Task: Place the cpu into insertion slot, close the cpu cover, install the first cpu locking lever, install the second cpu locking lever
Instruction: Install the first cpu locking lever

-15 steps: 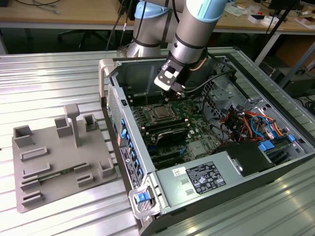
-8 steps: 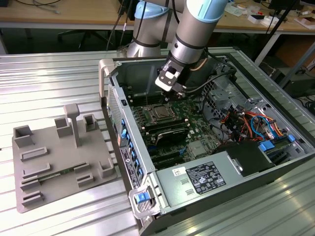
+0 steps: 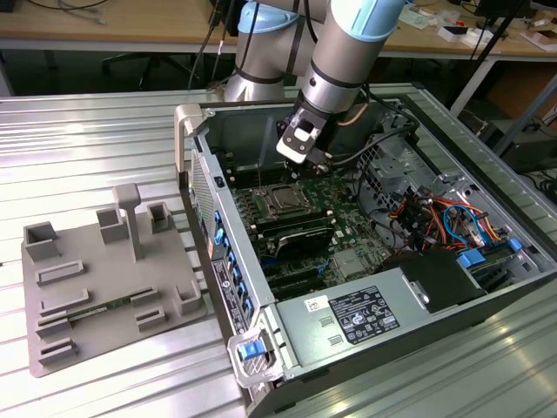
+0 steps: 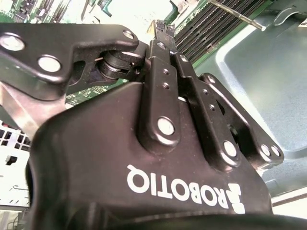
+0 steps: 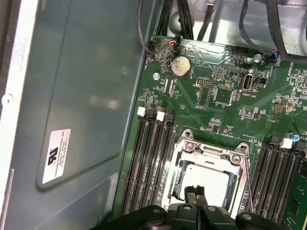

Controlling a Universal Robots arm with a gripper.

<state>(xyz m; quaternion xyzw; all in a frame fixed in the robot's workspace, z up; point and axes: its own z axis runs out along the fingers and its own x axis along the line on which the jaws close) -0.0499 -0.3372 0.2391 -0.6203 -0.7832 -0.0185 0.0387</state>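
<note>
In the first wrist view my gripper [image 5: 196, 197] is pinched narrow and empty, right over the cpu [image 5: 211, 184]. The chip sits in the insertion slot [image 3: 265, 204], mid-frame in the exterior view. The cpu cover [image 5: 213, 153] looks lowered, I think.

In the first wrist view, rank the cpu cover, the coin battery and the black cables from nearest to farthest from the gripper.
1. cpu cover, right by the gripper.
2. coin battery, mid-board.
3. black cables, past the board's edge.
</note>
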